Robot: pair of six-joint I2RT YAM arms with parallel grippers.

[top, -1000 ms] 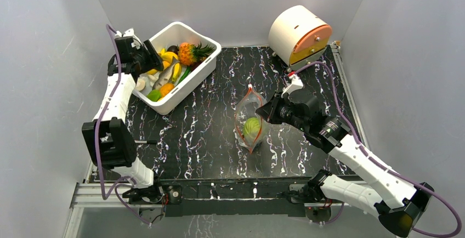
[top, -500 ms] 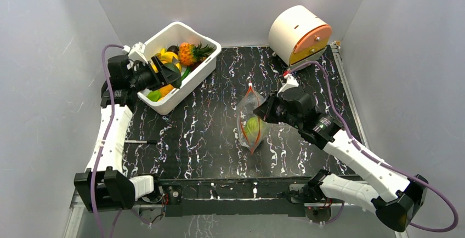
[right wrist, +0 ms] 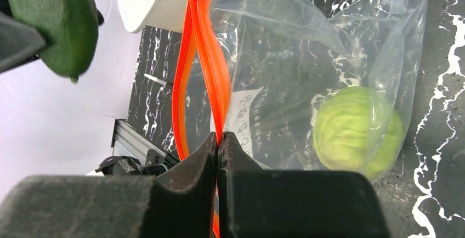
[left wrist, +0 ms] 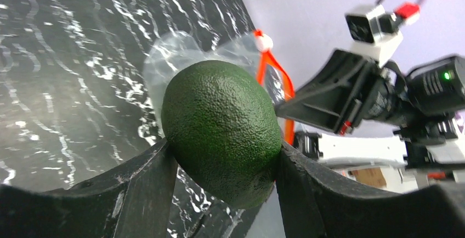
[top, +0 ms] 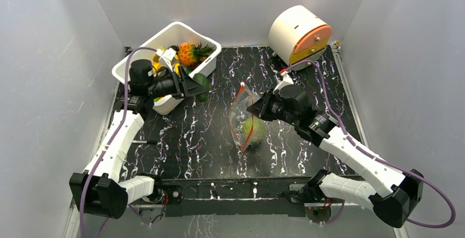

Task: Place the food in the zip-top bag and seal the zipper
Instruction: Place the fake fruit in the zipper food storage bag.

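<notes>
My left gripper point(top: 196, 87) is shut on a dark-green avocado point(left wrist: 222, 128), also seen from above point(top: 202, 86), held just right of the white tub point(top: 193, 35) and left of the bag. The clear zip-top bag point(top: 244, 118) stands mid-table with its mouth open to the left. A light-green round fruit point(right wrist: 355, 130) lies inside it. My right gripper point(right wrist: 218, 139) is shut on one side of the red zipper point(right wrist: 213, 68), holding the mouth up; from above it sits at the bag's right edge point(top: 254, 108). A pineapple point(top: 191, 52) and other food stay in the tub.
A white drum with an orange face point(top: 299, 33) stands at the back right. The tub sits at the back left against the wall. Grey walls close in on three sides.
My left gripper has lifted the avocado out of the tub and carried it right toward the bag. My right gripper has kept hold of the bag's mouth and barely moved.
</notes>
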